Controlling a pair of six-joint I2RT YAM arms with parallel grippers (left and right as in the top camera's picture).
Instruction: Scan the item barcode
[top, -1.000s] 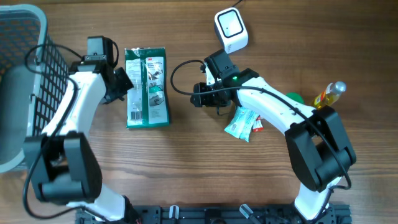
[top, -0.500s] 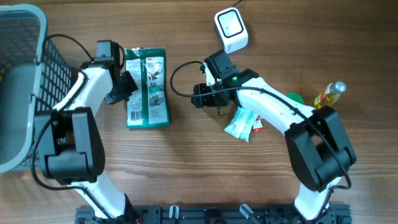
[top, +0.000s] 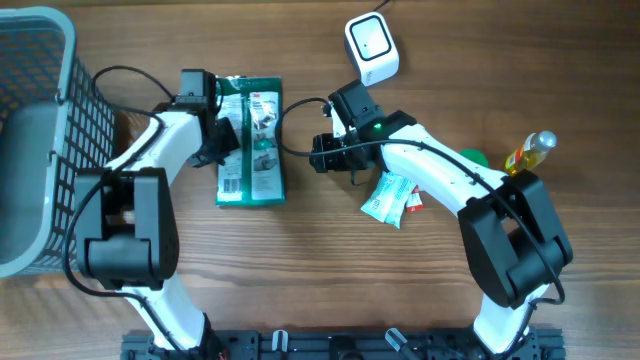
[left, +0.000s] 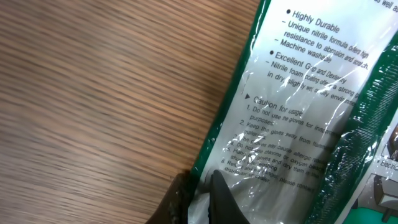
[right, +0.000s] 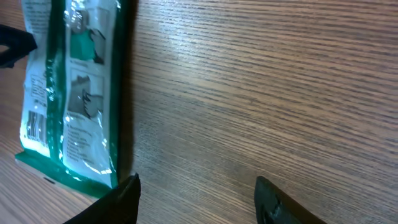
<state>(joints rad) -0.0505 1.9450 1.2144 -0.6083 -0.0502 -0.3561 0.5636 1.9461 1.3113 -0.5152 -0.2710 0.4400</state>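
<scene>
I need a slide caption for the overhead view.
Left gripper pushes the edge of the green package; right gripper open.

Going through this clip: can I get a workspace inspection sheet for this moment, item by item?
Surface: wooden table, bare wood, no spills seen.
Job's things: green package lies flat with its barcode facing up; white scanner stands apart from it, near the far edge.
Clutter: teal sachets, yellow bottle, and a green object partly hidden by the right arm.
Grippers: left claw shut and pressing against the package's edge; right claw open and empty over bare wood.
Cables: black cable loop at the right wrist, close to the package's corner.
Surroundings: grey basket at the left edge.
</scene>
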